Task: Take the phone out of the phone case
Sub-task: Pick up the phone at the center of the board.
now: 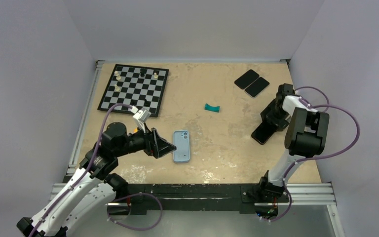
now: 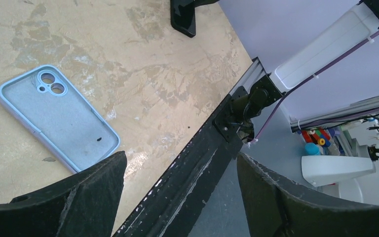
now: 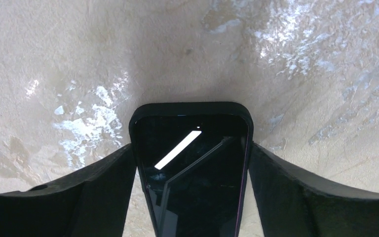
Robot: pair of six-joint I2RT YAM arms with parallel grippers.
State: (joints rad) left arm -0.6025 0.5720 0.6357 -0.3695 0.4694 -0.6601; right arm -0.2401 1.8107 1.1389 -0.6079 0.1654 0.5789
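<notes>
Where right fingers flank it, phone lies.

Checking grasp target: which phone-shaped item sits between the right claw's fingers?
The black phone, screen up, near the right edge. The light blue case lies empty by the left claw; two black slabs lie farther back.

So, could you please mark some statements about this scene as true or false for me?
1. The blue case lies empty on the table. True.
2. The left tool holds the blue case. False: it is open and empty, beside the case.
3. The right tool has one finger on each side of the black phone. True.
4. The chessboard lies at the far right corner. False: it lies at the far left corner.
</notes>
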